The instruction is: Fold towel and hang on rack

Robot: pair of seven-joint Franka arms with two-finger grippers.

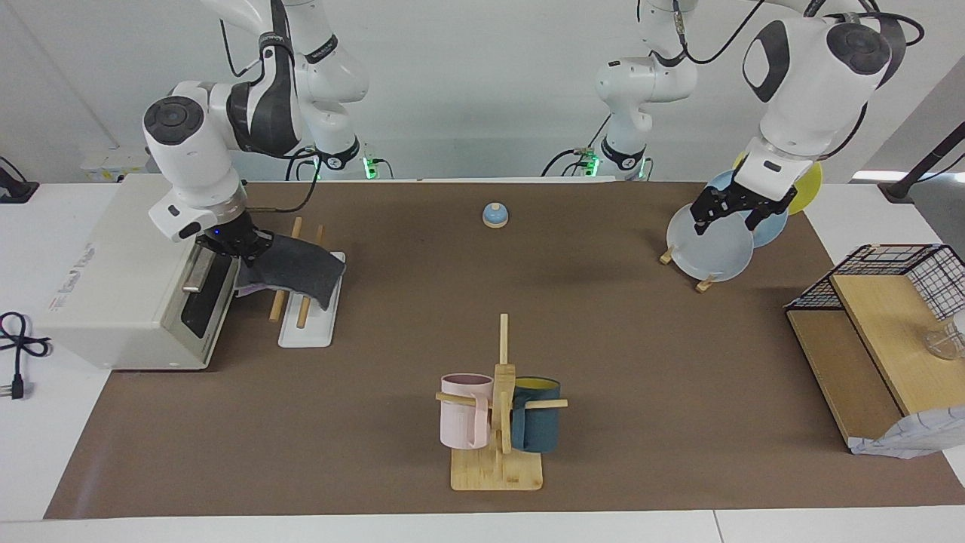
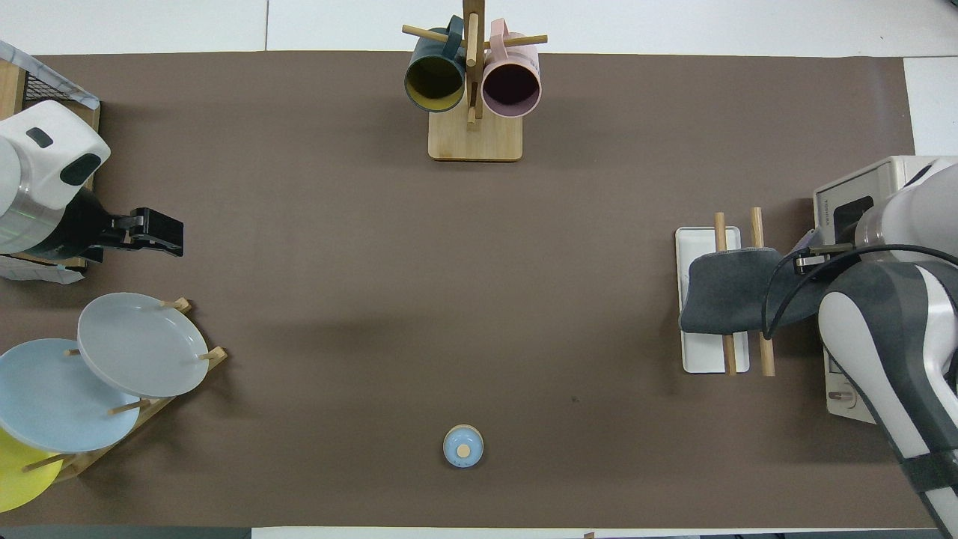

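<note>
While the dark grey towel [image 1: 294, 265] lies draped across both wooden rods of the rack [image 1: 305, 332], one end hanging over the white base, the right hand [image 1: 240, 245] is clamped on the towel's end beside the white oven [image 1: 113, 279], at the right arm's end of the bench [image 1: 603, 339]. The rack stands just in front of the oven door. The left hand [image 1: 735, 207] hovers with fingers spread, holding nothing, over the table between the plate stand [image 1: 705, 283] and the wooden shelf at the left arm's end. The mug tree [image 1: 497, 422] stands farther from the robots, at mid-bench; a small blue bell [image 1: 494, 215] sits nearer to them.
</note>
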